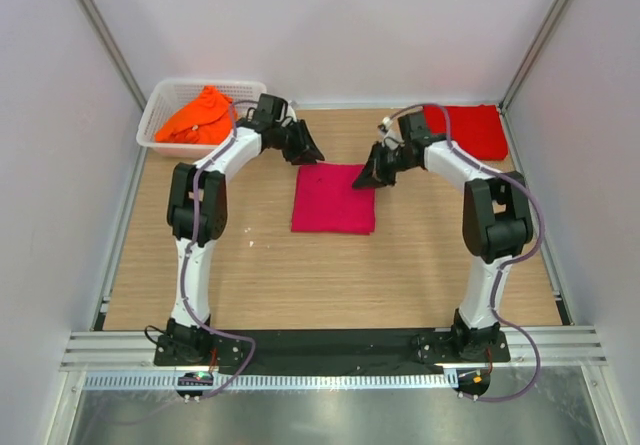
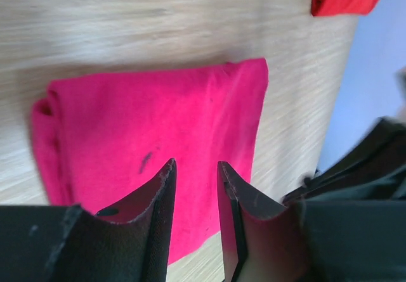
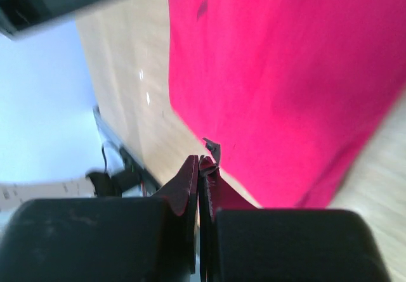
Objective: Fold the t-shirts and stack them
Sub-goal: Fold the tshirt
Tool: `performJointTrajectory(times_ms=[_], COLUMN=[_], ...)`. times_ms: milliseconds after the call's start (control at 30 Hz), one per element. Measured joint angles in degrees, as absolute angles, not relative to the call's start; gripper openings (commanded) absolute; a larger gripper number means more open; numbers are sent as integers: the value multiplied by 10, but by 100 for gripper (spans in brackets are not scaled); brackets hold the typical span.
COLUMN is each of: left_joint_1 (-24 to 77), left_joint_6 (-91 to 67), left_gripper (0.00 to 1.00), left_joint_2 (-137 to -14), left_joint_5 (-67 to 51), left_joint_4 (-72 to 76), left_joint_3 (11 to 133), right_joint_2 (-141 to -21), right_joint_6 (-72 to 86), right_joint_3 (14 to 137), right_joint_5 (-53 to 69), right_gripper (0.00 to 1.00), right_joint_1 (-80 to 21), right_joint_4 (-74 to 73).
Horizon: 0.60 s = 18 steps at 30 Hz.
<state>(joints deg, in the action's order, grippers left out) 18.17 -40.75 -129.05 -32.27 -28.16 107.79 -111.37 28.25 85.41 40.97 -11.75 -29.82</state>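
Observation:
A magenta-pink t-shirt (image 1: 333,198) lies folded into a rectangle in the middle of the wooden table. My left gripper (image 1: 309,153) hovers at its far left corner, open, with nothing between the fingers; in the left wrist view the left gripper (image 2: 196,163) shows the pink cloth (image 2: 158,130) below the gap. At the shirt's far right corner my right gripper (image 1: 368,177) is shut and empty; the right wrist view has the right gripper (image 3: 199,158) above the pink shirt's (image 3: 285,73) edge. A red t-shirt (image 1: 466,130) lies folded at the back right. An orange t-shirt (image 1: 195,117) is bunched in the basket.
A white lattice basket (image 1: 158,108) stands in the back left corner. White walls close in the table on three sides. A black strip (image 1: 330,343) runs along the near edge between the arm bases.

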Motion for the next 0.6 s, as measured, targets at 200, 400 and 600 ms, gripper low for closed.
performJointTrajectory(times_ms=[200, 400, 600], left_joint_1=[195, 192, 188], left_joint_6=[-404, -398, -395], left_gripper=[30, 26, 24], left_joint_2=[-1304, -1360, -1383], left_joint_5=[-336, -326, -343], left_joint_4=[-283, -300, -319], left_joint_3=[1078, 1080, 1106], right_joint_2=[-1159, -1188, -1184], right_joint_6=[262, 250, 232], right_joint_3=[793, 743, 674], right_joint_5=[481, 519, 536], right_gripper=[1, 1, 1], right_joint_1=[-163, -164, -151], right_joint_4=[-295, -270, -248])
